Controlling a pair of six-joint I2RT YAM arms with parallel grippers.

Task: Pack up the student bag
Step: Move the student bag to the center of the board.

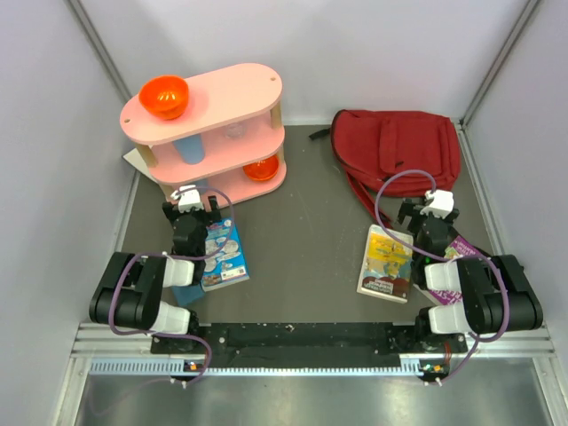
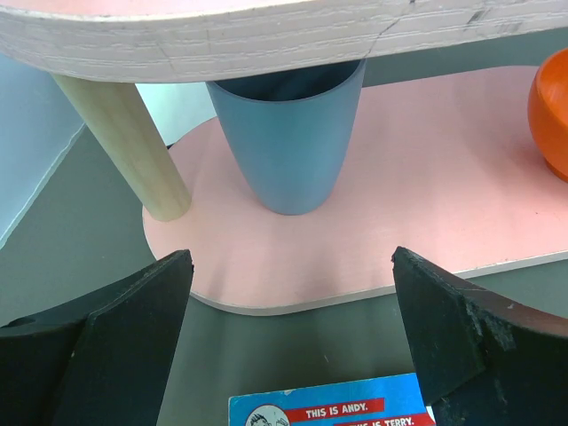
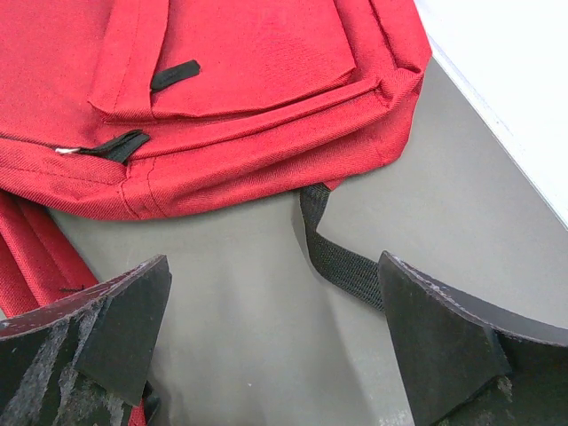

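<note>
The student bag (image 1: 399, 151), a dark red backpack, lies flat at the back right of the table, its front pocket (image 3: 257, 53) facing up. A black strap (image 3: 342, 262) trails from its lower edge. My right gripper (image 1: 428, 211) (image 3: 275, 271) hovers open just short of the bag, with only bare table between its fingers. A yellow book (image 1: 386, 262) lies to its left, and a purple book (image 1: 461, 248) shows partly under the right arm. My left gripper (image 1: 192, 206) (image 2: 291, 266) is open and empty above the top edge of a blue book (image 1: 222, 253) (image 2: 337, 408).
A pink three-tier shelf (image 1: 213, 124) (image 2: 399, 177) stands at the back left, right ahead of the left gripper. It carries an orange bowl (image 1: 164, 96) on top, a blue cup (image 1: 188, 149) (image 2: 288, 133) and another orange bowl (image 1: 260, 169) (image 2: 555, 115) below. White walls enclose the table.
</note>
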